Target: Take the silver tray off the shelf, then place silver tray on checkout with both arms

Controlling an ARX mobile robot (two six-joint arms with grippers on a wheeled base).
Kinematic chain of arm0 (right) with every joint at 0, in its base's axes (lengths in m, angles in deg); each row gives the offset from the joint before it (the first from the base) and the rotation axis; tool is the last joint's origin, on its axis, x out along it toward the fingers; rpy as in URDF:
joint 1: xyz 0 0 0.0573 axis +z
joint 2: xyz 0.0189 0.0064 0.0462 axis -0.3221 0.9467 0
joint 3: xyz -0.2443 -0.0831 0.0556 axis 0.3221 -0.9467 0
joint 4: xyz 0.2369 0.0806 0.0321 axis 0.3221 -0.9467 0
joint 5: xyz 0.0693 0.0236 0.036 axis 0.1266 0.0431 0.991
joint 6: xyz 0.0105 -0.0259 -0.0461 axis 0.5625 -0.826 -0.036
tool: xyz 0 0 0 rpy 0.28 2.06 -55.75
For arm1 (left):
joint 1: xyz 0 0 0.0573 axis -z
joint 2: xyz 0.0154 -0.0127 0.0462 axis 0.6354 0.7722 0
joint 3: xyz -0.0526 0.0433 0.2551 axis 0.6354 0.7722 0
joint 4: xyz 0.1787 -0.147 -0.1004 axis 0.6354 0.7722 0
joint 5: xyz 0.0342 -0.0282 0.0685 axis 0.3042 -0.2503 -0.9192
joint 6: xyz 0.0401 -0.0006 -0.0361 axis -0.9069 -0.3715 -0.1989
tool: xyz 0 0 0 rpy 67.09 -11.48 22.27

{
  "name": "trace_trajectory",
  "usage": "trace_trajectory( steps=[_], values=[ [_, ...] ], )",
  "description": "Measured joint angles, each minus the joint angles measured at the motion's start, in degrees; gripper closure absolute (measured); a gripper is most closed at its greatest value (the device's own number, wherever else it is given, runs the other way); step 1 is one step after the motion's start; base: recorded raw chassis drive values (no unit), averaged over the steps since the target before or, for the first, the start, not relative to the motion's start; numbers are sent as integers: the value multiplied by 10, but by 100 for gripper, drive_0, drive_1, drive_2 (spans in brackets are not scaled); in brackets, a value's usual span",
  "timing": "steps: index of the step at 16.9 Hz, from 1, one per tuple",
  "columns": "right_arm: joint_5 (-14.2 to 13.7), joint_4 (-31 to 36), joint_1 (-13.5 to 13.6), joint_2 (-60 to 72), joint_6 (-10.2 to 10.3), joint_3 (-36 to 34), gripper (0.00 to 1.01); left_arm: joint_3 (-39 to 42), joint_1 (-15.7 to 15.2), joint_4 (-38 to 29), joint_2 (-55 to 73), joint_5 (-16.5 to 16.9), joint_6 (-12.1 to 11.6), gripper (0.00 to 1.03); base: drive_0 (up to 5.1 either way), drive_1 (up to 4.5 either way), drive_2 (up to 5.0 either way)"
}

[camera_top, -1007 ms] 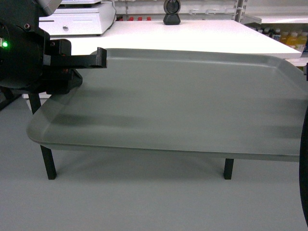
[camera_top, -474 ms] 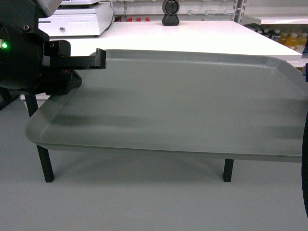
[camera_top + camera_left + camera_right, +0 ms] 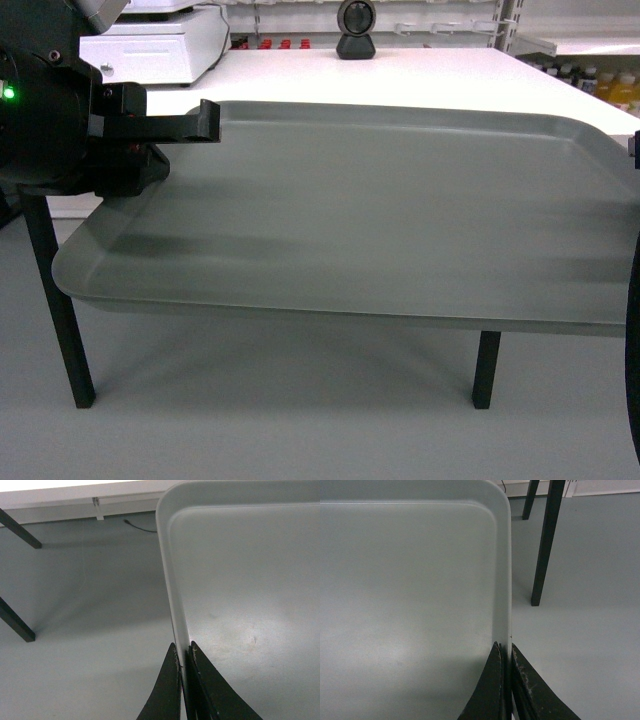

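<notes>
The silver tray [image 3: 380, 220] hangs level in the air in front of the checkout [image 3: 430, 75], above the floor. My left gripper [image 3: 205, 125] is shut on its left rim; the left wrist view shows the gripper [image 3: 183, 650] pinching the rim of the tray [image 3: 250, 580] from both sides. My right gripper [image 3: 506, 652] is shut on the right rim of the tray [image 3: 410, 580]. In the head view only a dark sliver of the right arm [image 3: 634, 340] shows. The shelf the tray came from is out of view.
A round dark-lensed device [image 3: 356, 28] stands at the back of the checkout, and a white box-shaped machine [image 3: 150, 45] at its left. Black table legs [image 3: 60, 300] [image 3: 485, 368] stand on the grey floor. Bottle shelves [image 3: 600, 85] are at the far right.
The checkout table looms larger and its legs reach lower in the head view, as if I am closer. The tray and both grips keep their place in the view.
</notes>
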Motion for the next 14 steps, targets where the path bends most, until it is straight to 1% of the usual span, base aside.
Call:
trace_trajectory(
  steps=[14],
  values=[
    [0, 1, 0, 0, 0, 0, 99, 0, -1, 2, 1, 0, 0, 100, 7, 431, -417]
  ],
)
